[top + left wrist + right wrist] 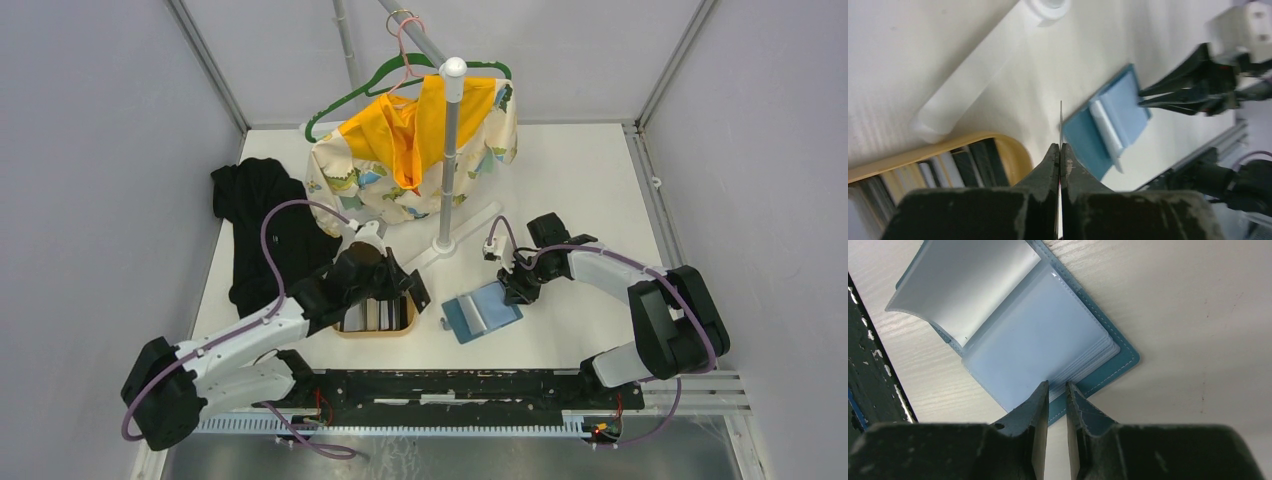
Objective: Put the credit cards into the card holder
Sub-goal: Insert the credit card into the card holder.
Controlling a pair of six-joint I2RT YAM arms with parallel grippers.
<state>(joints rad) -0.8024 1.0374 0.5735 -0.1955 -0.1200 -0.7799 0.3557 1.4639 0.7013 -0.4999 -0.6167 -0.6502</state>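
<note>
The card holder [480, 312] lies open on the table, teal cover down and pale blue sleeves up; it also shows in the left wrist view [1118, 125] and the right wrist view [1038, 340]. The credit cards [375, 315] stand as dark and light stripes in the tan oval tray [376, 332], also seen in the left wrist view [963, 162]. My left gripper [412, 292] hovers over the tray's right end, shut [1060, 146] on one thin card seen edge-on [1061, 117]. My right gripper [517, 285] is at the holder's right edge, jaws narrowly apart [1057, 385] over the sleeves' corner.
A white stand pole [448, 170] with a long base bar [973, 75] rises behind the holder. A yellow and cream garment [400, 150] hangs on a green hanger. A black cloth [260, 230] lies at the left. A black rail [450, 385] runs along the near edge.
</note>
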